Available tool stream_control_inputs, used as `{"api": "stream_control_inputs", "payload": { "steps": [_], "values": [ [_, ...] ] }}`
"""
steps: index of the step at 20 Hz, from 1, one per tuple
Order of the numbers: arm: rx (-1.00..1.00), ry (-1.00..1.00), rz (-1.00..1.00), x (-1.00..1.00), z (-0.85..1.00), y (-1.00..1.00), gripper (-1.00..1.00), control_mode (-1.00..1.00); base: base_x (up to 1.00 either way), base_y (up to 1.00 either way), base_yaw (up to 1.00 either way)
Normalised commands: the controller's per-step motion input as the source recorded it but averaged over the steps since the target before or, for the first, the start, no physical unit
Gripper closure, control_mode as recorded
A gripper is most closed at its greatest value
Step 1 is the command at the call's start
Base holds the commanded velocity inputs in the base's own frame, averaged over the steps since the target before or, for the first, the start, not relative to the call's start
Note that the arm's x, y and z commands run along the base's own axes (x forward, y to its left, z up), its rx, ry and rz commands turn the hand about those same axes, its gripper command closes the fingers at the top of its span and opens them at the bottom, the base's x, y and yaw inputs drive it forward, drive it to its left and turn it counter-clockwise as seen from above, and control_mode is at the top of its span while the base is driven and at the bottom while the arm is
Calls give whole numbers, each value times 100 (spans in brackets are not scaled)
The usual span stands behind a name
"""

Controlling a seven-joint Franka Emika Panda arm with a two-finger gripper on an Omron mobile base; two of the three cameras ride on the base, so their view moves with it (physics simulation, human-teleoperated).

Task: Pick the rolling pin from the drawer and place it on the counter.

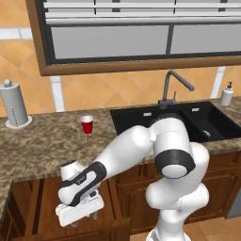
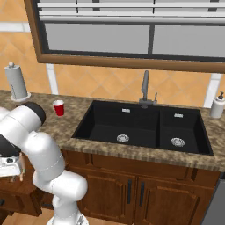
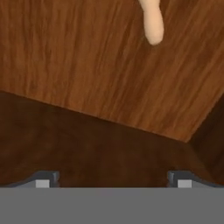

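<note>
Reaching down from the left base view, my gripper (image 1: 89,214) hangs over the open drawer (image 1: 47,202), below the counter (image 1: 42,136). In the right base view my hand sits at the left edge. In the hand view my fingertips (image 3: 43,179) stand apart, empty; the rolling pin (image 3: 152,22) lies far off-centre on the drawer floor. Risk: descending here would close on nothing or strike the drawer wall.

The arm reaches forward and down to the left from its base, elbow bent high and forearm sloping low. The gripper (image 1: 87,214) points downward at the end of the white hand. Its two finger tips (image 3: 43,179) stand wide apart, with nothing between them.
</note>
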Motion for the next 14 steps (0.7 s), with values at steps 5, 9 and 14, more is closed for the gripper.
{"api": "stream_control_inputs", "payload": {
  "steps": [5,9,14],
  "values": [
    [-3,-21,0,16,23,0,-100,-100,0,0,0],
    [-7,-25,0,42,7,0,-100,-100,0,0,0],
    [-4,-4,0,48,-31,0,-100,-100,0,0,0]
  ]
}}
